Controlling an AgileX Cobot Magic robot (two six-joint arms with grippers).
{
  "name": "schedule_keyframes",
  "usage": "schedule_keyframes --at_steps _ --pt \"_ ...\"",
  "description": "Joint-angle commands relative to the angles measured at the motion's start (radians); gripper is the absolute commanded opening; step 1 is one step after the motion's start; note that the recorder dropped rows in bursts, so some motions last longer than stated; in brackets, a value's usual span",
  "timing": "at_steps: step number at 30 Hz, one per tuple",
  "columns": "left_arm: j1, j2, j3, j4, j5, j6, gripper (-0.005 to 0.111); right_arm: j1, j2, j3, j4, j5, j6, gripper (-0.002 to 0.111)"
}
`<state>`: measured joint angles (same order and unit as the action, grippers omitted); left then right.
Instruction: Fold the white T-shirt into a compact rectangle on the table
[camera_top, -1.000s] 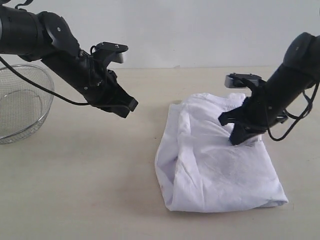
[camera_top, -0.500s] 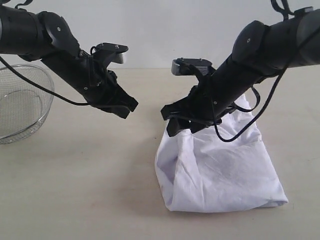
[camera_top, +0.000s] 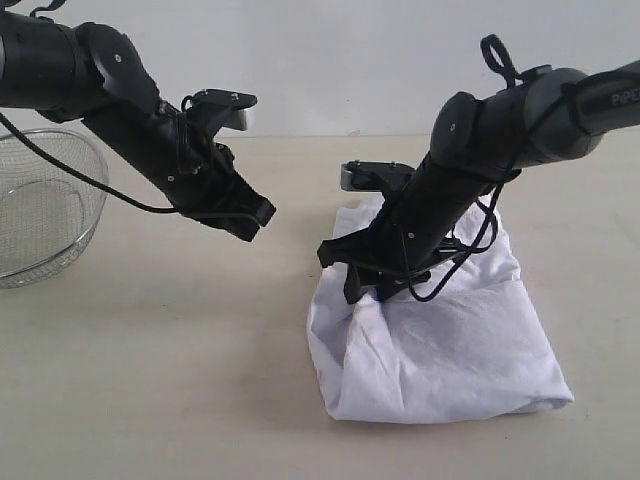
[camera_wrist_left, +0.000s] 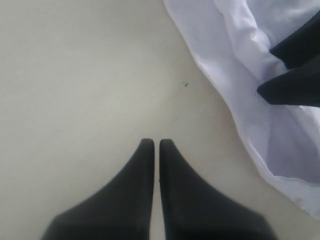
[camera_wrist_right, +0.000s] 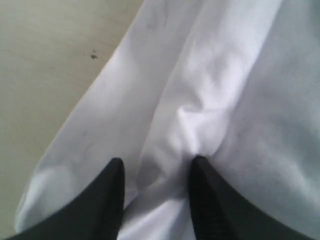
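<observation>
Shirt (camera_top: 450, 345) edge under right gripper (camera_top: 365, 288), left gripper (camera_top: 260, 212) shut beside it
We see the shirt lying as a rumpled, partly folded block on the right half of the table (camera_top: 180, 390), its long axis running from the far side toward the camera. Our right gripper sits on the block's left edge, fingers (camera_wrist_right: 112, 192) apart and astride a raised fold (camera_wrist_right: 170, 150) of cloth; we judge the fold is not yet pinched. Our left gripper hangs over bare table to the left of the shirt, tips together, holding nothing. So the right arm is the nearer one: the fold lies directly under it, the rest of the shirt spreading off to its right. At the far left stands a wire basket (camera_top: 45, 215); we see nothing in the part that shows
</observation>
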<state>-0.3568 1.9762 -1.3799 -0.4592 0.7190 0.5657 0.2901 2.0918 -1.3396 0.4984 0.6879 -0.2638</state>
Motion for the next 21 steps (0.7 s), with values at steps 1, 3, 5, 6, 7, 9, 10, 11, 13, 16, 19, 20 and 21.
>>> schedule_keyframes --at_steps 1,3,5,6,7,9,10,11,13,16,19,20,21 --pt "0.003 -0.010 -0.005 0.002 0.010 -0.009 0.004 0.000 0.007 -0.031 -0.018 0.028 0.007 0.021" --pt "0.003 -0.010 -0.005 0.002 0.010 -0.009 0.004 0.000 0.007 -0.049 -0.041 0.051 0.025 0.020" --pt "0.003 -0.010 -0.005 0.002 0.010 -0.009 0.004 0.000 0.007 -0.053 -0.055 0.062 0.035 0.019" --pt "0.003 -0.010 -0.005 0.002 0.010 -0.009 0.004 0.000 0.007 -0.057 -0.063 0.072 0.035 0.015" --pt "0.003 -0.010 -0.005 0.002 0.010 -0.009 0.004 0.000 0.007 -0.059 -0.065 0.075 0.029 0.009" --pt "0.003 -0.010 -0.005 0.002 0.010 -0.009 0.004 0.000 0.007 -0.059 -0.068 0.077 -0.001 0.000" --pt "0.003 -0.010 -0.005 0.002 0.010 -0.009 0.004 0.000 0.007 -0.059 -0.068 0.077 -0.010 0.000" --pt "0.003 -0.010 -0.005 0.002 0.010 -0.009 0.004 0.000 0.007 -0.059 -0.068 0.072 -0.017 0.000" --pt "0.003 -0.010 -0.005 0.002 0.010 -0.009 0.004 -0.001 0.003 -0.059 -0.068 0.072 -0.031 0.000" --pt "0.003 -0.010 -0.005 0.002 0.010 -0.009 0.004 -0.002 -0.026 -0.059 -0.068 0.072 -0.056 0.000" --pt "0.003 -0.010 -0.005 0.002 0.010 -0.009 0.004 -0.002 -0.077 -0.059 -0.083 0.063 -0.079 0.000" --pt "0.003 -0.010 -0.005 0.004 0.010 -0.009 0.004 -0.002 -0.097 -0.059 -0.098 0.062 -0.079 0.000" --pt "0.003 -0.010 -0.005 0.004 0.010 -0.009 0.004 -0.002 -0.118 -0.059 -0.118 0.062 -0.079 0.000"
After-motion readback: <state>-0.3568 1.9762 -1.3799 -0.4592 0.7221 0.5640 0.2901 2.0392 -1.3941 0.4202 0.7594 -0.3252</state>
